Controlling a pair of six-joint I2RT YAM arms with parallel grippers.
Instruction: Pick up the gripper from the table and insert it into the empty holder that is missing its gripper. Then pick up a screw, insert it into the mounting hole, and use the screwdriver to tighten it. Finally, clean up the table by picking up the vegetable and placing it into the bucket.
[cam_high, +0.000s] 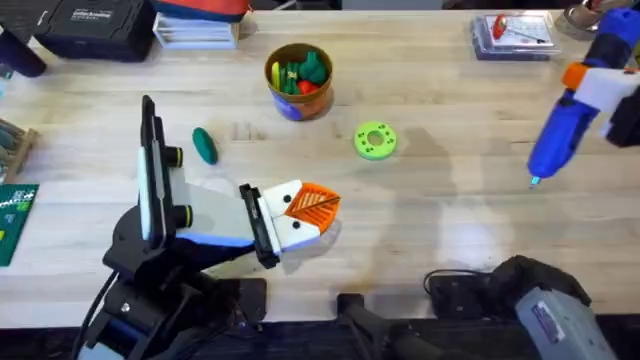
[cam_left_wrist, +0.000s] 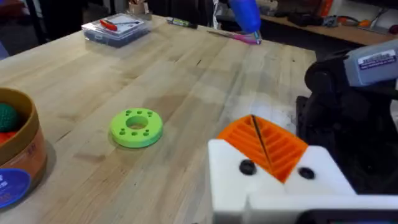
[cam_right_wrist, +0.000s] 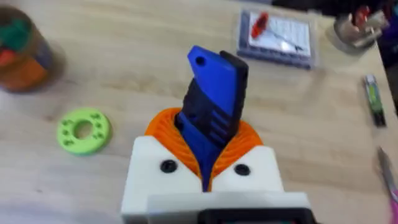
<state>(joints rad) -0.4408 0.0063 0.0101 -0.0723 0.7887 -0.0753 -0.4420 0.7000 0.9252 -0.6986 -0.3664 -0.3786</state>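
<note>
My right gripper (cam_high: 598, 88) hangs at the far right, shut on the blue screwdriver (cam_high: 560, 135), whose thin tip points down toward the table. In the right wrist view the screwdriver (cam_right_wrist: 214, 102) stands clamped between the orange ribbed pads (cam_right_wrist: 165, 134). My left gripper (cam_high: 312, 205) lies low over the table's middle, shut with nothing between its fingers. Both of its white holders (cam_left_wrist: 249, 180) carry orange ribbed fingers (cam_left_wrist: 273, 146), each with a dark round spot (cam_left_wrist: 247, 167) in its face. The dark-green vegetable (cam_high: 205, 145) lies left of the middle. The yellow-orange bucket (cam_high: 298, 82) stands at the back.
The bucket holds green, red and yellow toys. A flat green ring (cam_high: 375, 140) lies right of the bucket. A clear box (cam_high: 510, 35) with a red tool sits at the back right. Dark cases and books line the back left. The right arm's base (cam_high: 545, 300) is at the front.
</note>
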